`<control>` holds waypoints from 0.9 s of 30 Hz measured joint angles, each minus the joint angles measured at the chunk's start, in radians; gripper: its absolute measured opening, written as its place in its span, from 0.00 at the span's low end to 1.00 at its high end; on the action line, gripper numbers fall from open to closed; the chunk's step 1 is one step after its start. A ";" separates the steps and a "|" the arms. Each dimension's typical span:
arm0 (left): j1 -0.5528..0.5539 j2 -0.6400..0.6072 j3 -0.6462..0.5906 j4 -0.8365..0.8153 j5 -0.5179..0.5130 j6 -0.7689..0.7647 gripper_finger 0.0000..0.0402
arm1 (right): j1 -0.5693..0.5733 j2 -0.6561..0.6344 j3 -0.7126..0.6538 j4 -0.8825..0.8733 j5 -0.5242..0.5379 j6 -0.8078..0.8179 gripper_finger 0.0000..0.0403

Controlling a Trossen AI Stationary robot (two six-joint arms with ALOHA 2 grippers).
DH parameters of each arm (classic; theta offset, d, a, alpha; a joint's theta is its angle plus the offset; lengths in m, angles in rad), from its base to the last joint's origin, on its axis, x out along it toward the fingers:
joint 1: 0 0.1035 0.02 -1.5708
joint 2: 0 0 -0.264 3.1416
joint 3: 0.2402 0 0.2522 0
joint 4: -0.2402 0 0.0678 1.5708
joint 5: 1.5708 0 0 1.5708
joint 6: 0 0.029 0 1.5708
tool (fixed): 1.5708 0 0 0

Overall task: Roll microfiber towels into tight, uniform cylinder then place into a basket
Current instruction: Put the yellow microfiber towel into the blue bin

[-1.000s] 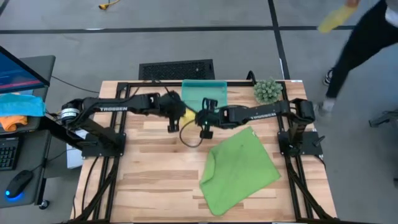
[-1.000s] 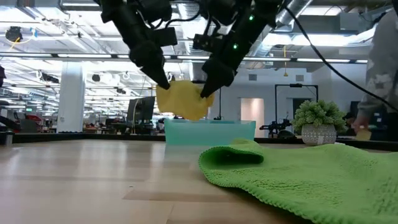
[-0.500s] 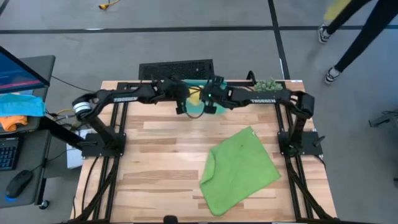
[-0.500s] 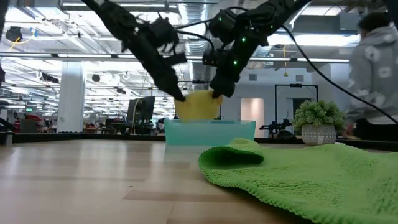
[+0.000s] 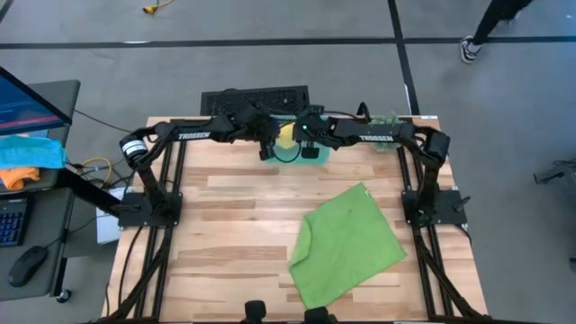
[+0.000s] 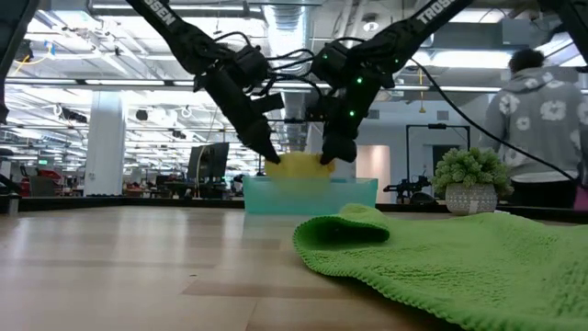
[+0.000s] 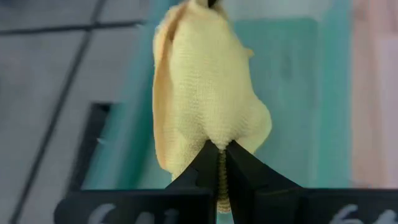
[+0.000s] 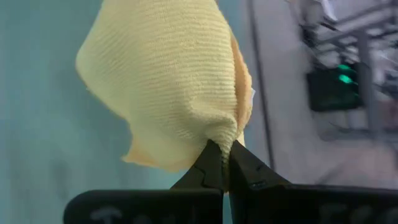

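The rolled yellow towel [image 5: 287, 137] hangs between my two grippers over the teal basket [image 5: 317, 126] at the table's far edge; in the low view the yellow towel [image 6: 300, 165] sits at the height of the basket's rim [image 6: 358, 184]. My left gripper [image 5: 269, 147] is shut on the roll's left end and my right gripper [image 5: 306, 147] on its right end. The lime green towel [image 5: 346, 245] lies spread on the table at the near right, one corner folded over. My left gripper pinches the yellow roll's left end [image 7: 219, 142] between its two fingers, several layers bunched. The fingers slant down from the table's left. The roll hangs beyond the fingertips over the basket. My right gripper pinches the roll's right end [image 8: 217, 138] between its two fingers, several layers gathered. The fingers slant down from the table's right. The roll hangs beyond them over the basket.
A black vented panel [image 5: 255, 99] lies behind the table's far edge. A small potted plant [image 6: 470, 179] stands at the far right corner. A person [image 6: 533, 129] walks in the room beyond the table. A blue cloth with an orange piece [image 5: 27, 157] lies on the desk at left.
Both grippers have carried the yellow roll from mid-table toward the far edge and down, until it hangs at the basket's rim. They have stayed shut on its ends. The green towel has stayed where it was.
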 joint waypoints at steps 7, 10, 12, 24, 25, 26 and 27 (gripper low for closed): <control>-0.007 0.008 0.004 -0.153 0.106 -0.051 0.00 | 0.016 0.000 0.000 -0.111 -0.171 0.018 0.04; -0.007 0.008 0.004 -0.177 0.161 -0.071 0.00 | 0.016 0.000 0.000 -0.131 -0.223 0.021 0.04; -0.007 0.008 0.004 -0.184 0.170 -0.072 0.00 | 0.009 0.000 0.000 -0.135 -0.262 0.031 0.04; 0.020 0.009 0.004 -0.195 0.148 -0.049 0.00 | -0.020 0.064 0.002 -0.144 -0.330 0.093 0.04; 0.022 0.009 0.004 -0.197 0.148 -0.049 0.00 | -0.018 0.063 0.002 -0.139 -0.329 0.093 0.04; 0.023 0.009 0.004 -0.193 0.147 -0.049 0.00 | -0.012 0.063 0.002 -0.134 -0.324 0.093 0.04; 0.024 0.011 0.004 -0.190 0.147 -0.049 0.00 | -0.011 0.063 0.002 -0.133 -0.322 0.094 0.04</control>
